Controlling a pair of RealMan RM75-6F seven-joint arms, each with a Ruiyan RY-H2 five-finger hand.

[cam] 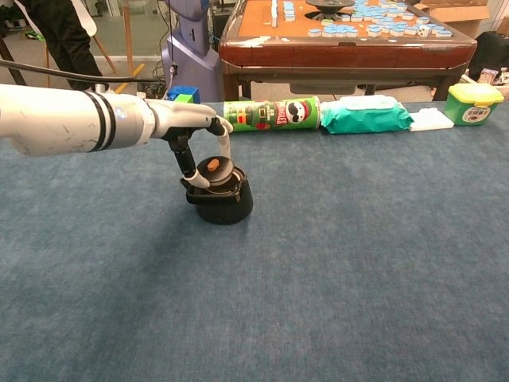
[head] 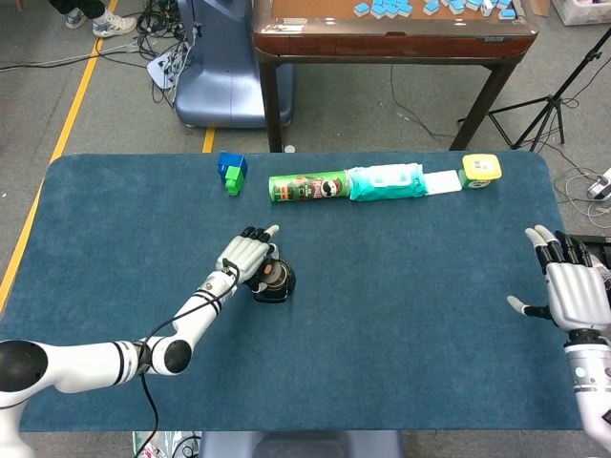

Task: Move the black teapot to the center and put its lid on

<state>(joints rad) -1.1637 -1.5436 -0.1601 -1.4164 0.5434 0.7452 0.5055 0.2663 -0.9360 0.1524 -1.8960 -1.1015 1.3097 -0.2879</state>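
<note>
The black teapot (head: 275, 284) (cam: 220, 201) stands on the blue table left of the middle. My left hand (head: 246, 258) (cam: 199, 135) reaches over it and pinches the black lid with its orange knob (cam: 215, 170) between thumb and a finger. The lid sits tilted right at the pot's opening; I cannot tell whether it is fully seated. In the head view the hand hides only the left part of the lid. My right hand (head: 571, 286) hovers at the table's right edge, fingers spread, holding nothing; it does not show in the chest view.
Along the far edge lie a blue and green block (head: 231, 172), a green Pringles can (head: 307, 186) (cam: 270, 114), a teal wipes pack (head: 387, 181) (cam: 364, 113) and a yellow-lidded tub (head: 480, 171) (cam: 474, 103). A brown tiled table (head: 391, 29) stands behind.
</note>
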